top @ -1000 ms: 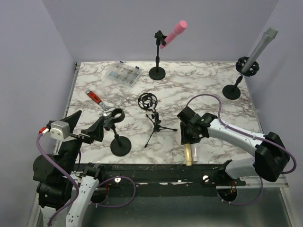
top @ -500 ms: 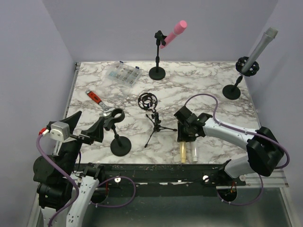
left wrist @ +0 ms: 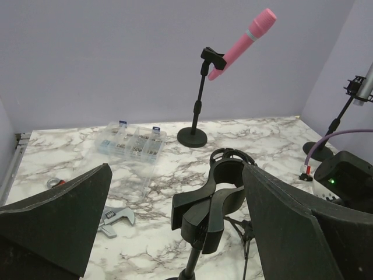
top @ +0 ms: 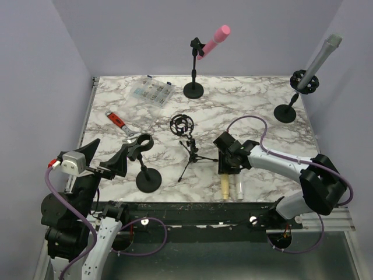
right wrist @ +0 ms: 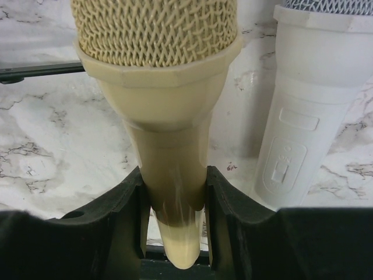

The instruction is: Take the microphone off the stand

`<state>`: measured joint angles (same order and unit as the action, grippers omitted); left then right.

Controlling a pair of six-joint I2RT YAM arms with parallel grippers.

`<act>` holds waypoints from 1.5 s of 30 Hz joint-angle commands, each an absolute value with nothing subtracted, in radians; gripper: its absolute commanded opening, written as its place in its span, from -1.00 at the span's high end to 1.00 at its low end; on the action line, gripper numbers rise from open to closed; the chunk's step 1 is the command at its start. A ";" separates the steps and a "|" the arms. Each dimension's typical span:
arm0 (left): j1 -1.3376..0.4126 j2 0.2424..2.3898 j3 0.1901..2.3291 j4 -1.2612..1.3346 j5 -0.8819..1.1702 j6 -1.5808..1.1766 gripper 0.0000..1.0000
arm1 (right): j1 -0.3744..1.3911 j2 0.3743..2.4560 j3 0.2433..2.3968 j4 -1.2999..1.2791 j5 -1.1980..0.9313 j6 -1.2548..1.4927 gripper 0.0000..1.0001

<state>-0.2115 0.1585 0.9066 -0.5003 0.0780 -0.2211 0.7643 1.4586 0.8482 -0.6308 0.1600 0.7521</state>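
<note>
My right gripper (top: 228,166) (right wrist: 173,198) is shut on the handle of a cream microphone (top: 225,186) (right wrist: 169,116), low over the table near the front edge. The microphone's mesh head points away from the edge. A white microphone (top: 239,188) (right wrist: 303,134) lies just to its right. My left gripper (top: 108,157) (left wrist: 175,181) is open, its fingers short of the empty black clip stand (top: 141,147) (left wrist: 218,201) without touching it.
A pink microphone (top: 214,39) (left wrist: 242,41) sits in a stand at the back centre. A grey microphone (top: 319,58) sits in a shock-mount stand at the back right. An empty tripod shock mount (top: 185,131) stands mid-table. A clear parts box (top: 151,91) and a red-handled wrench (top: 119,122) lie at the left.
My right gripper has moved a little to the left and lower with the cream microphone, moving it slightly away from the white microphone. The left arm has not moved.
</note>
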 commanded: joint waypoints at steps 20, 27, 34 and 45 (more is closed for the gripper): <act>-0.214 0.151 0.904 -0.508 0.058 -0.214 -0.97 | 0.759 1.497 0.780 -0.545 0.195 0.792 0.08; -0.213 0.149 0.899 -0.509 0.060 -0.215 -0.97 | 0.759 1.495 0.787 -0.541 0.193 0.792 -0.06; -0.214 0.149 0.901 -0.508 0.060 -0.219 -0.97 | 0.759 1.472 0.834 -0.587 0.210 0.780 -0.13; -0.213 0.238 0.971 -0.572 0.093 -0.267 -0.97 | 0.760 1.395 1.033 -0.689 0.231 0.639 -0.58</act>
